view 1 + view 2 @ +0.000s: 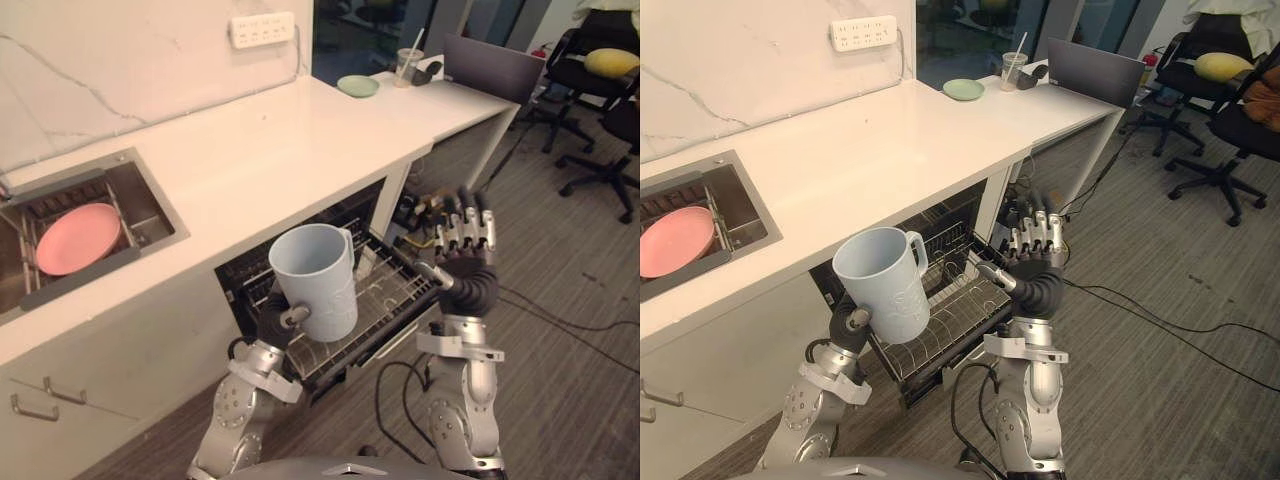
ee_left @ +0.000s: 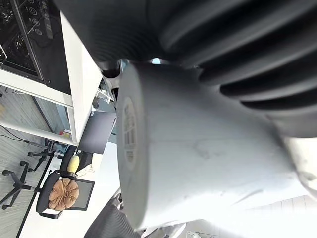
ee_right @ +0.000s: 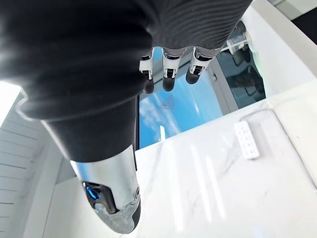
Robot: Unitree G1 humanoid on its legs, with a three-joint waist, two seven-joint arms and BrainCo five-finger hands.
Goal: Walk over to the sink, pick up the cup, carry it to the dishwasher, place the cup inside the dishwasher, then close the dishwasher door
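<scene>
A pale blue cup (image 1: 318,280) with a handle is held upright, my left hand (image 1: 272,320) curled round its lower side. It hangs well above the pulled-out wire rack (image 1: 400,290) of the open dishwasher under the counter. The left wrist view shows the cup (image 2: 198,163) from close, base toward the camera. My right hand (image 1: 465,248) stands to the right of the rack with its fingers (image 3: 168,74) straight and pointing up, holding nothing.
The sink (image 1: 150,205) at the left holds a pink plate (image 1: 78,238). On the white counter (image 1: 260,150) farther back are a green plate (image 1: 358,86), a plastic cup with a straw (image 1: 407,66) and a laptop (image 1: 490,65). Office chairs (image 1: 600,90) stand at the right.
</scene>
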